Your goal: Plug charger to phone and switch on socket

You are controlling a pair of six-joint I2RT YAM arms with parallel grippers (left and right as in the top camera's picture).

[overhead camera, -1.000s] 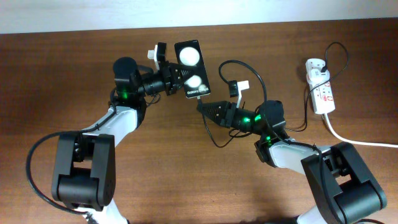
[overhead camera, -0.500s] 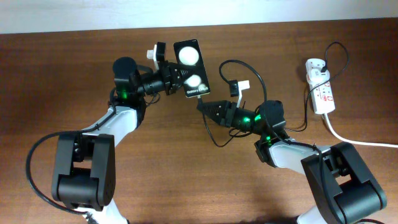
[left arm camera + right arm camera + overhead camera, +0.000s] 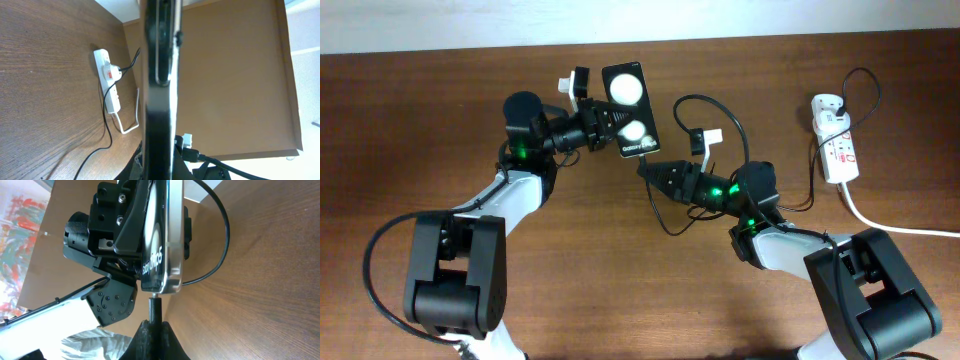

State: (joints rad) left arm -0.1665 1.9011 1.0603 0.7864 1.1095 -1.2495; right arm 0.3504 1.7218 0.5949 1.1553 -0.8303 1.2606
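My left gripper [image 3: 603, 125] is shut on the phone [image 3: 628, 110], a black slab with two white spots, and holds it above the table, face up. It shows edge-on in the left wrist view [image 3: 159, 75] and in the right wrist view [image 3: 162, 245]. My right gripper [image 3: 655, 172] is shut on the charger connector [image 3: 154, 307], whose tip touches the phone's lower edge. The black charger cable [image 3: 720, 115] loops back to the white socket strip [image 3: 837, 150] at the right, also seen in the left wrist view [image 3: 109, 80].
The socket's thick white cord [image 3: 900, 225] runs off the right edge. A plug [image 3: 828, 106] sits in the strip's far end. Both arms meet over the table's middle, and a wall edge runs along the back.
The phone and the left gripper have hardly moved. The right gripper holds the connector at the phone's lower edge as before.
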